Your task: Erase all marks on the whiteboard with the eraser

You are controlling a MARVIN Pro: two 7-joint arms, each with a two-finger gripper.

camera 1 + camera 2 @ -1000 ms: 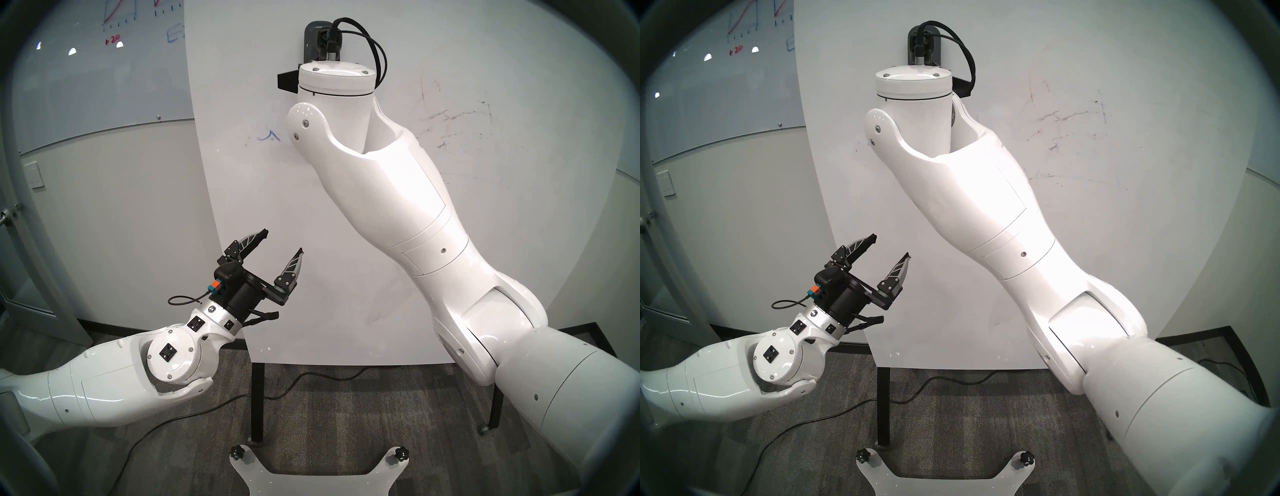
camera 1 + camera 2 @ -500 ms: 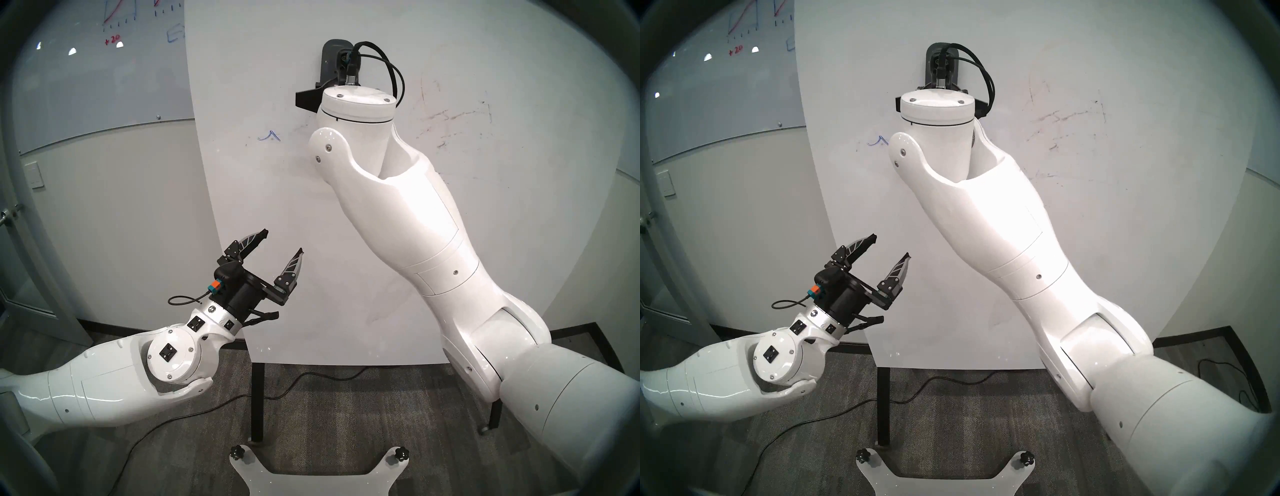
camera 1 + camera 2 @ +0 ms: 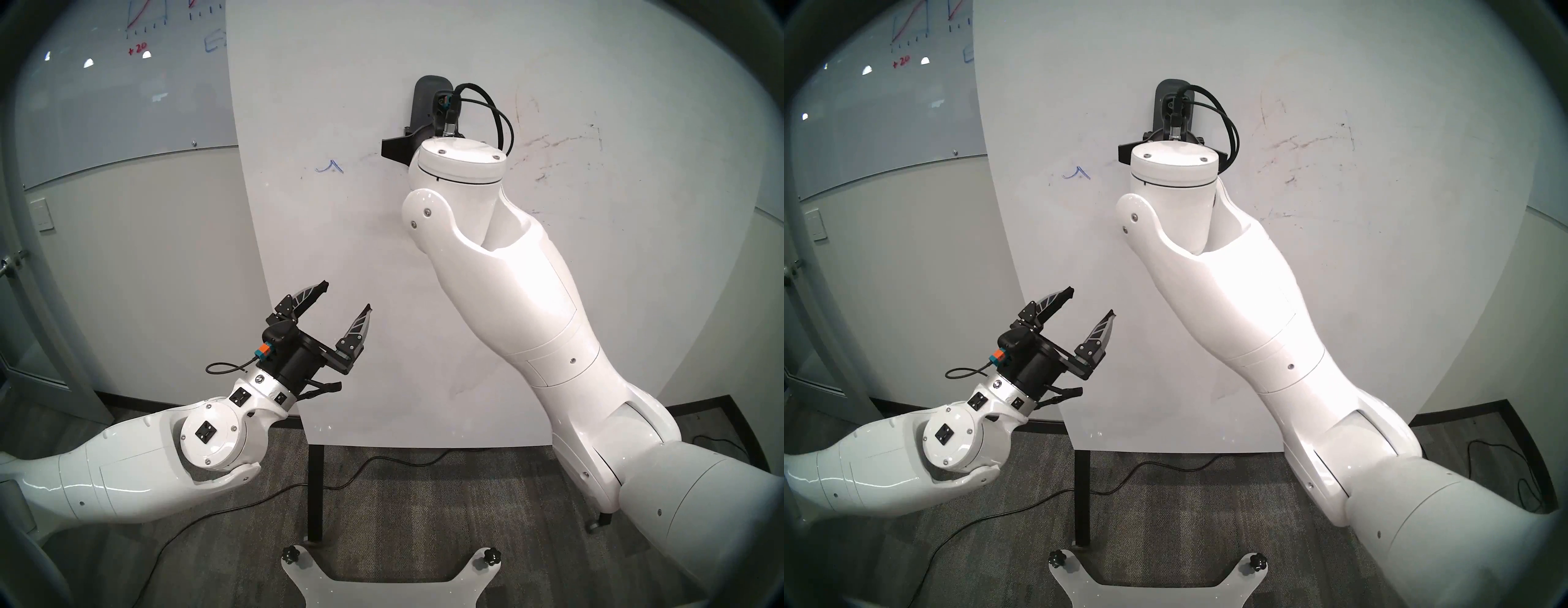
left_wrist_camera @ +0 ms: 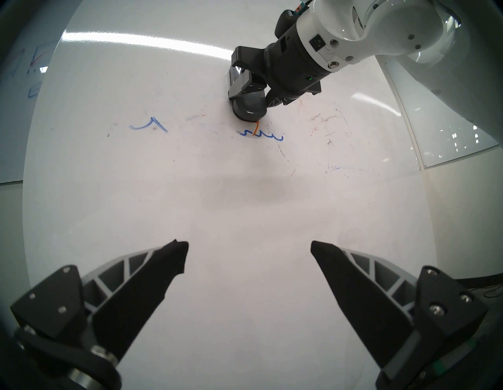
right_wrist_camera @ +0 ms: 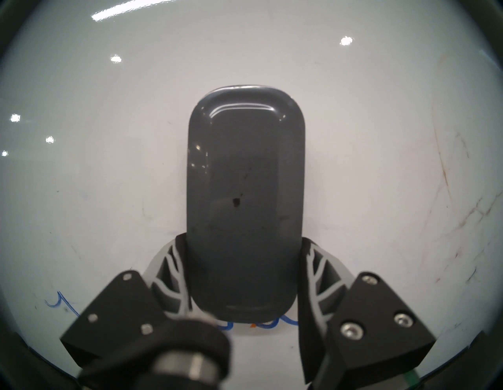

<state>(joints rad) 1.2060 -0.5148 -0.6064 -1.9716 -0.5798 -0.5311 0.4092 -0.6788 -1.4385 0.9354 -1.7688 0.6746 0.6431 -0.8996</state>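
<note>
Right end effector point(image 5: 243, 275): closed on the lower end of the dark grey oblong plastic eraser point(image 5: 245, 196), both fingers clamped against its long sides.
Left end effector point(image 4: 249, 253): spread wide and empty, apart from the board, at about 7 o'clock from the eraser in the head view.
Eraser position: flat on the large white glossy whiteboard point(image 3: 382, 263), long axis running 12 to 6 o'clock.
Marks left: blue wavy line point(image 4: 262, 134) with an orange stub just at 6 o'clock of the eraser; a small blue hooked stroke point(image 3: 330, 167) at 9 o'clock; faint grey-brown scratchy smudges point(image 3: 560, 144) at 3 o'clock.
Risk: the eraser could tilt off the board, judging by the low grip, and leave streaks.
Risk: the hooked stroke could be missed, being well apart.
Room: grey carpet point(image 3: 403, 501), glossy glass panel with graphs point(image 3: 127, 72) at 10 o'clock.
</note>
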